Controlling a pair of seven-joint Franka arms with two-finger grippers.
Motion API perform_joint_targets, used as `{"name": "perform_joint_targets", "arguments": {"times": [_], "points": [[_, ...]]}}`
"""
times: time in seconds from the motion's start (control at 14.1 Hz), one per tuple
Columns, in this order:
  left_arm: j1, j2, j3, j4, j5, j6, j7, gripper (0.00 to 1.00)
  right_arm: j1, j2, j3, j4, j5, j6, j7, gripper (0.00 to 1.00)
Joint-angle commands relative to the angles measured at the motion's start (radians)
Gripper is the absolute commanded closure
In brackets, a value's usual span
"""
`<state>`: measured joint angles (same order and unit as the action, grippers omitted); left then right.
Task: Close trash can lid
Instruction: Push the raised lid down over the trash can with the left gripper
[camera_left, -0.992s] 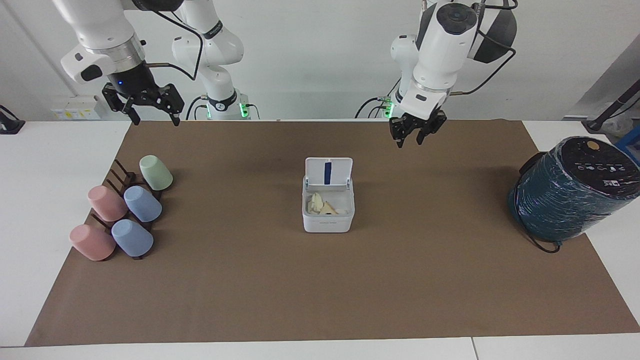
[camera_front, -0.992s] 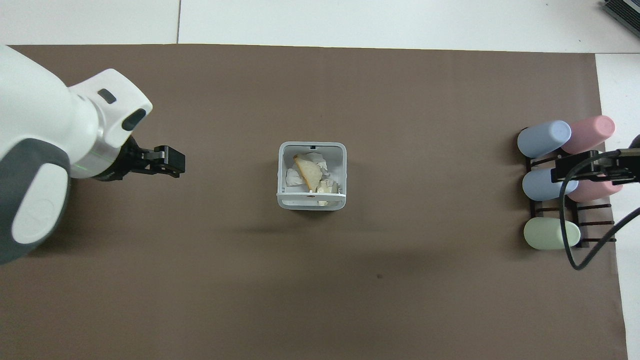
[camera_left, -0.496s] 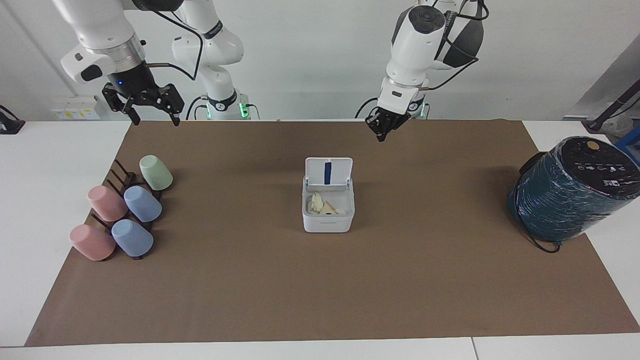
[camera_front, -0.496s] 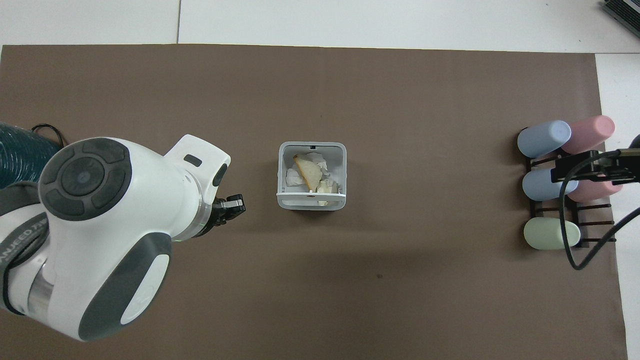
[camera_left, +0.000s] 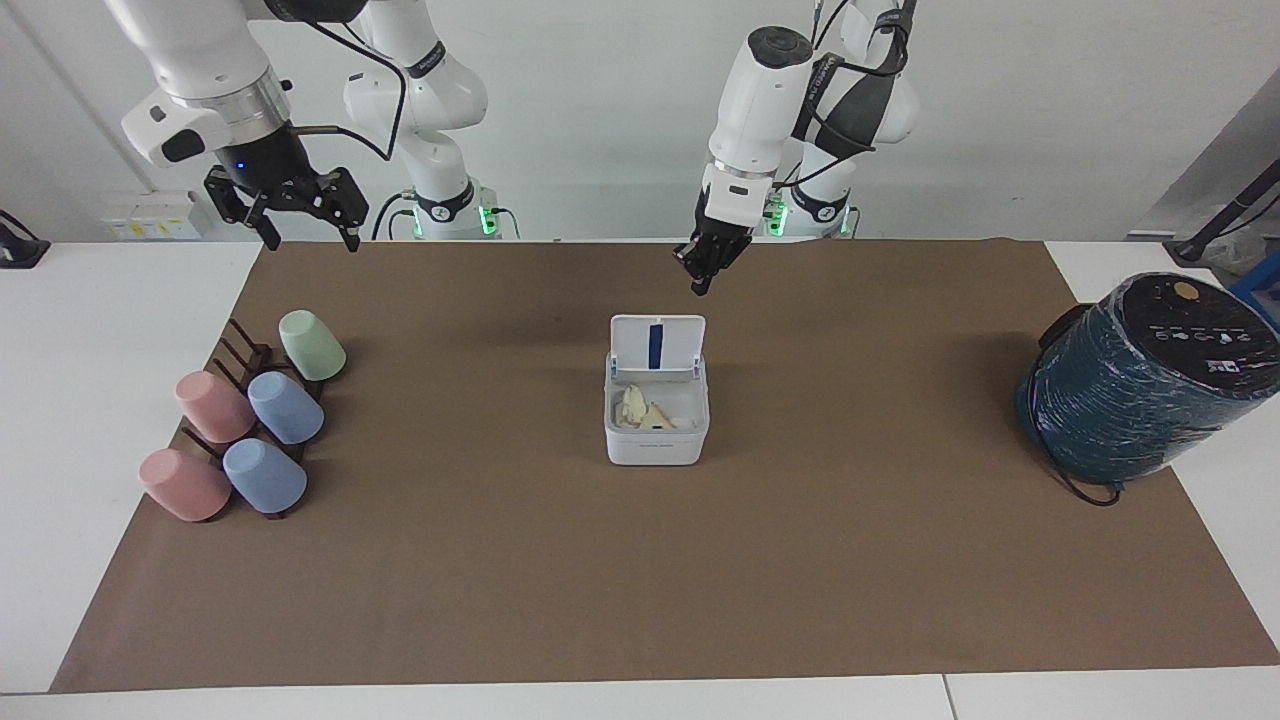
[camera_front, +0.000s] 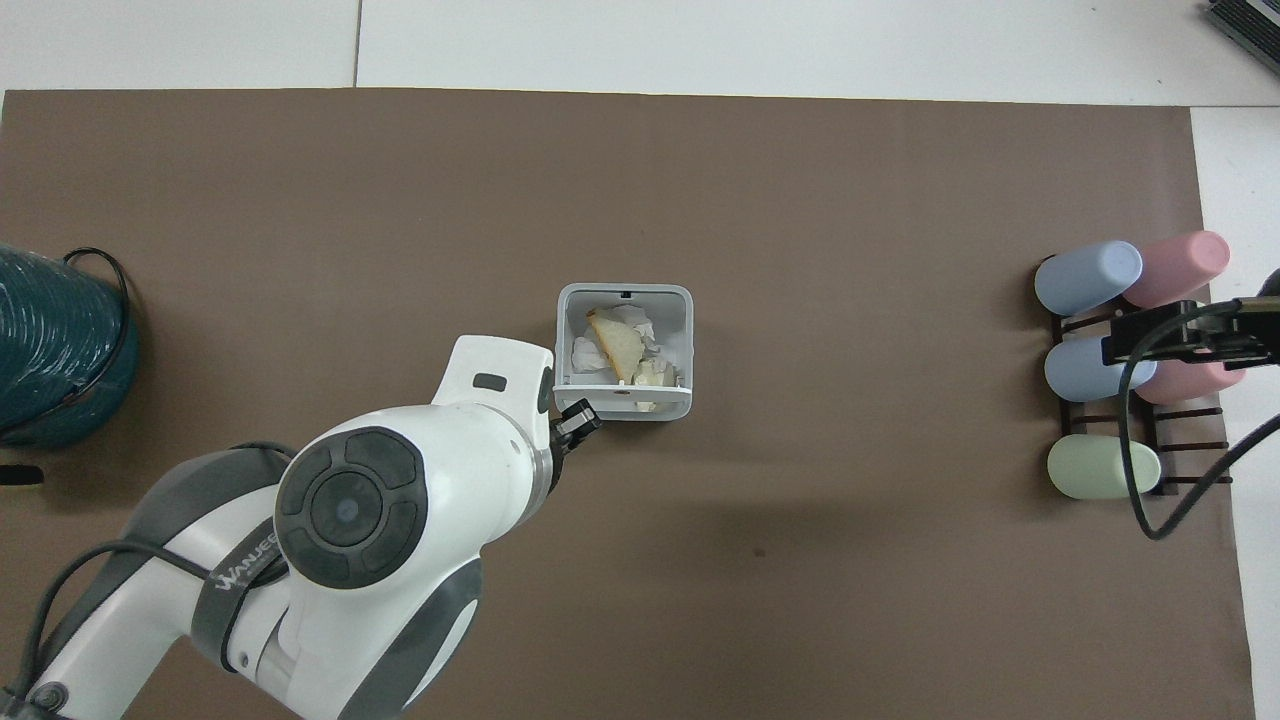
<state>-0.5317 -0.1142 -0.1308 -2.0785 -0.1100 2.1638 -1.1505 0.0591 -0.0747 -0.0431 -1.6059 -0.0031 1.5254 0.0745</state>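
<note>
- The left gripper (camera_left: 703, 272) has swung in from the teal cylinder's (camera_left: 1140, 385) end within the last second; it now hangs clenched just above the raised lid (camera_left: 657, 344).
- The trash can (camera_left: 656, 420) sits mid-mat, lid upright, crumpled scraps inside.
- Probably a push-down comes next.
- The right gripper (camera_left: 300, 215) waits, spread wide, above the cup rack (camera_left: 240, 365).
</note>
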Motion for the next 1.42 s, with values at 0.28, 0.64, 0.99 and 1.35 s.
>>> {"name": "perform_joint_targets", "arguments": {"times": [0.28, 0.64, 0.99, 1.35], "points": [[-0.03, 0.099, 0.016, -0.015, -0.014, 0.284, -0.118, 0.96, -0.005, -0.02, 0.002, -0.019, 0.02, -0.007, -0.021, 0.0], [-0.001, 0.174, 0.017, -0.003, -0.016, 0.487, -0.13, 0.96, -0.005, -0.02, 0.002, -0.019, 0.02, -0.007, -0.021, 0.0], [0.001, 0.228, 0.017, -0.002, -0.019, 0.568, -0.129, 0.96, -0.005, -0.02, 0.002, -0.019, 0.02, -0.007, -0.021, 0.0], [-0.004, 0.306, 0.017, 0.027, -0.019, 0.611, -0.129, 0.95, -0.005, -0.02, 0.002, -0.019, 0.018, -0.007, -0.021, 0.0]]}}
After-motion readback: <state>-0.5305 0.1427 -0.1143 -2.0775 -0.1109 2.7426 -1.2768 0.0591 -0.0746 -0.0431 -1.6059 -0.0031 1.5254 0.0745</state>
